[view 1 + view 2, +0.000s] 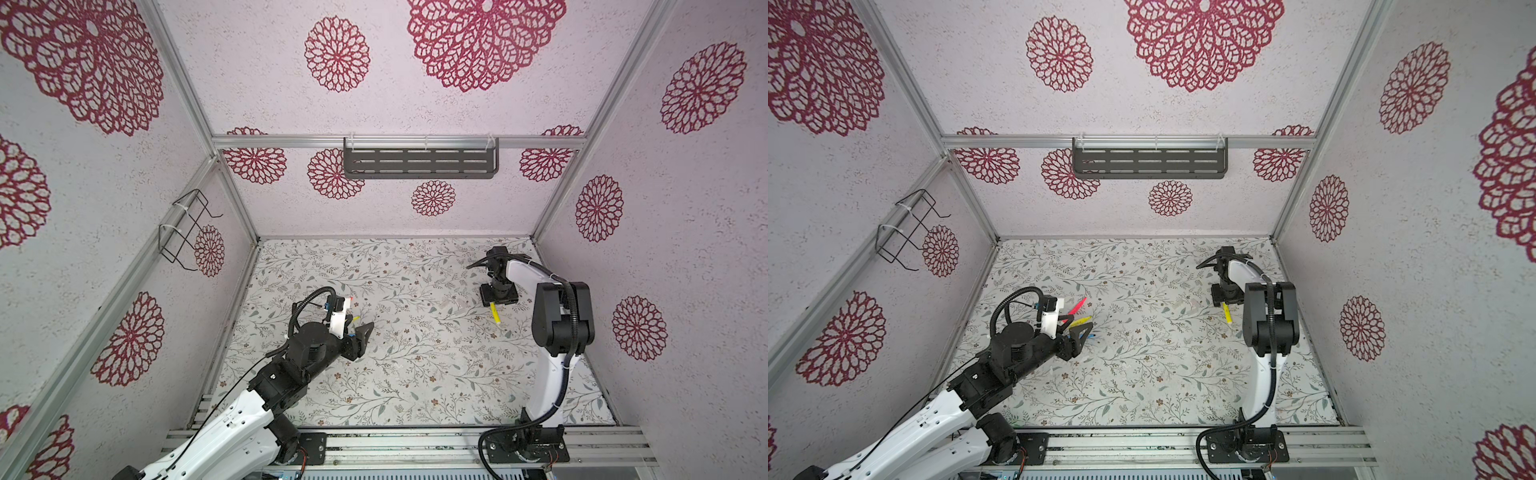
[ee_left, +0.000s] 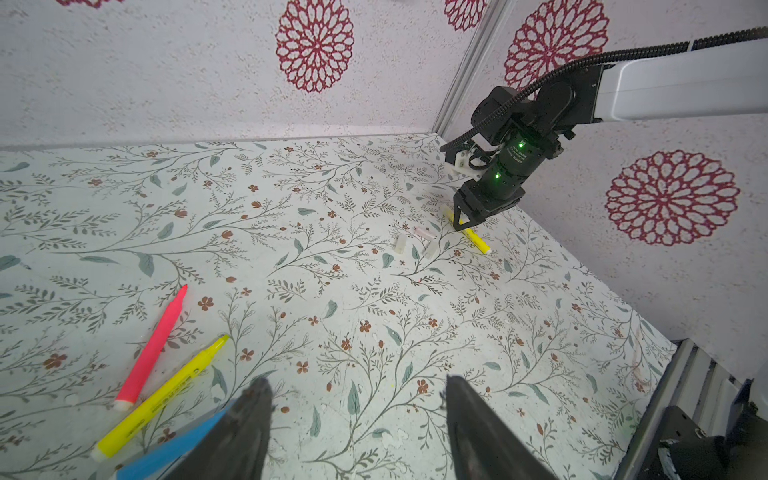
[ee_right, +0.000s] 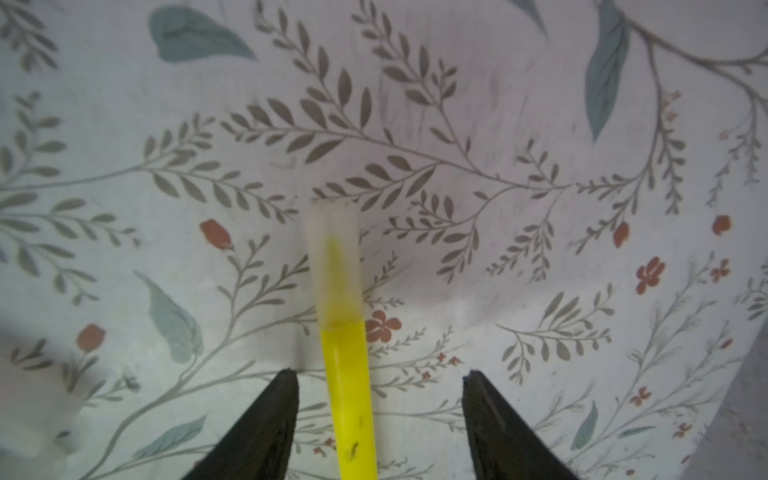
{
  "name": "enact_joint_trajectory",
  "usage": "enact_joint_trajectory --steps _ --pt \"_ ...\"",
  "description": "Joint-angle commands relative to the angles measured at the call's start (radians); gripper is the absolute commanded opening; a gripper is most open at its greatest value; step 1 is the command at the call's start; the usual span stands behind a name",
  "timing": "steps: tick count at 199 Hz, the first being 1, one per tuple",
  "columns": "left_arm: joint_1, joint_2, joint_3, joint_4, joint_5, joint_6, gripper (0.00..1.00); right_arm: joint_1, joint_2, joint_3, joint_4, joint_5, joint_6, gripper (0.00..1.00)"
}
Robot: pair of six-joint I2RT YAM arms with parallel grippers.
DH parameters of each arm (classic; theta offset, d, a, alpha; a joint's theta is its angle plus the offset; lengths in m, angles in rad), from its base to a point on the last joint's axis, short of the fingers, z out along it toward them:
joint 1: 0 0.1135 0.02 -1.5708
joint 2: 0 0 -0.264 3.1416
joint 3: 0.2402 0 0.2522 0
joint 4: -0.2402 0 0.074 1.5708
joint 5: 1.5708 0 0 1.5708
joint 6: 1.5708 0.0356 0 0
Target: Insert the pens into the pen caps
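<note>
Here the yellow pen (image 3: pixel 349 395) lies between the right gripper's (image 3: pixel 381 374) parted jaws.

Bare mat (image 1: pixel 415 374) lies open between 3 pens (image 2: pixel 151 353) and loose caps (image 2: pixel 400 243).

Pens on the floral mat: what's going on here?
The right gripper stands open over a yellow pen that lies on the mat with a cap already on its tip. The left gripper, also open, hovers by the red-pink pen and second yellow pen, both uncapped, and the blue pen. Three loose caps lie between the arms.
</note>
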Motion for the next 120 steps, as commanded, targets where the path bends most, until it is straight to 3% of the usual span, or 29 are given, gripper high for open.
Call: enact_joint_trajectory --steps 1,57,120 --pt "0.012 0.018 0.012 -0.067 -0.050 -0.007 0.69 0.013 -0.138 0.041 -0.044 -0.016 0.037 0.67" --pt "0.072 0.111 0.055 -0.130 -0.047 -0.043 0.69 0.039 -0.369 -0.001 -0.002 -0.149 0.083 0.67" --pt "0.215 0.283 0.125 -0.230 0.084 -0.101 0.68 0.058 -0.522 -0.145 0.105 -0.315 0.122 0.67"
